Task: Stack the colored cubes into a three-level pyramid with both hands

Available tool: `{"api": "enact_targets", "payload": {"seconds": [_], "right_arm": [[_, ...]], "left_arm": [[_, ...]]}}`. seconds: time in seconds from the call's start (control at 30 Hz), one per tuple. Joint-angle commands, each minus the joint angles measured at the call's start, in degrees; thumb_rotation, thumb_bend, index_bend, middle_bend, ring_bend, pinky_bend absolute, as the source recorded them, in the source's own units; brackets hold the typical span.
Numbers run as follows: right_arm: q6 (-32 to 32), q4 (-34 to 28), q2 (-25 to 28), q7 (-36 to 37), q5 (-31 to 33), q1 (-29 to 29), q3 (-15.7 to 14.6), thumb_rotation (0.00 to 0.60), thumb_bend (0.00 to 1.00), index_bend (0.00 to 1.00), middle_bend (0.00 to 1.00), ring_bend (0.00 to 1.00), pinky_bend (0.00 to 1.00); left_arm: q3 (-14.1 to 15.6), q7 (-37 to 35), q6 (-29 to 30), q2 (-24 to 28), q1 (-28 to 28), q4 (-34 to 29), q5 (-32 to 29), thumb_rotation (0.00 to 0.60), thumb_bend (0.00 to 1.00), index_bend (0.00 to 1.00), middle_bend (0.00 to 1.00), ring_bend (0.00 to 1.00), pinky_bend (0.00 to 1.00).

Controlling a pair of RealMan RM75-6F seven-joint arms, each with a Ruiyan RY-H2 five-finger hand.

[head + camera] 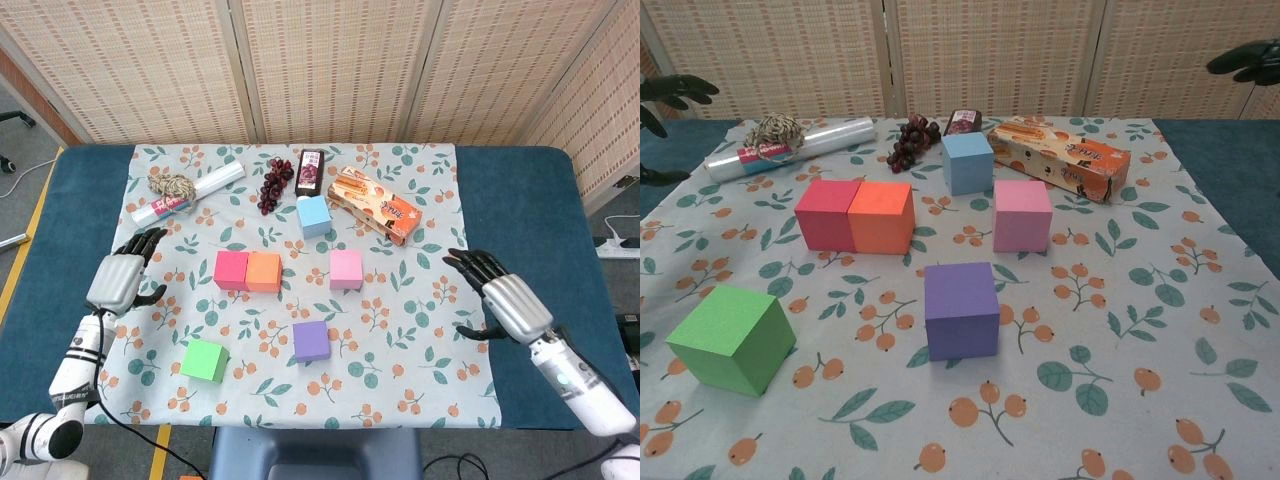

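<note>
Both the left hand (122, 275) and right hand (502, 297) hover spread, empty. Beside the orange cube (264, 271), red (231, 269) touches; 4 others lie scattered, so careless reaches could nudge that pair apart.

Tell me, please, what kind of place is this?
Probably an indoor robot test room: a table with a floral cloth, woven screens behind it, and cables on the floor.

Bright, even, diffuse light in both views. Short soft shadows beside cubes. No glare. Focus sharp throughout. Chest view slightly stretched toward near edge.
</note>
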Motion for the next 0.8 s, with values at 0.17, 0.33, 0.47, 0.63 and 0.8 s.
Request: {"api": "enact_targets", "payload": {"seconds": [0.17, 0.33, 0.47, 0.63, 0.8], "right_arm": [[-18.82, 8.23, -10.19, 3.20, 6.64, 15.77, 5.22, 0.600, 0.00, 0.00, 0.01, 0.00, 0.00], [-27.07, 16.66, -17.98, -0.85, 10.50, 23.17, 6.54, 0.600, 0.00, 0.00, 0.01, 0.00, 0.00], [-31.15, 23.97, -23.64, -2.66, 13.78, 26.94, 7.15, 0.600, 0.00, 0.03, 0.04, 0.00, 0.00], [-33.93, 30.62, -28.31, -1.54, 15.79, 29.52, 7.10, 0.600, 0.00, 0.07, 0.05, 0.00, 0.00], [-34.65, 32.57, -29.59, -0.58, 15.72, 30.31, 6.76, 0.600, 0.00, 0.07, 0.06, 0.00, 0.00]], "left_arm": [[4.15, -4.33, 6.75, 2.44, 5.47, -1.89, 10.25, 0.600, 0.31, 0.15, 0.16, 0.16, 0.26], [4.87, -5.17, 9.36, 1.95, 7.21, -1.67, 14.02, 0.600, 0.31, 0.18, 0.17, 0.17, 0.26], [4.96, -5.69, 9.72, 1.65, 7.83, -1.68, 15.34, 0.600, 0.31, 0.19, 0.17, 0.17, 0.26], [4.98, -6.48, 9.70, 1.50, 8.52, -1.69, 16.25, 0.600, 0.31, 0.19, 0.17, 0.17, 0.26], [5.02, -6.81, 9.14, 1.48, 8.61, -1.60, 16.46, 0.600, 0.31, 0.20, 0.17, 0.17, 0.27]]}}
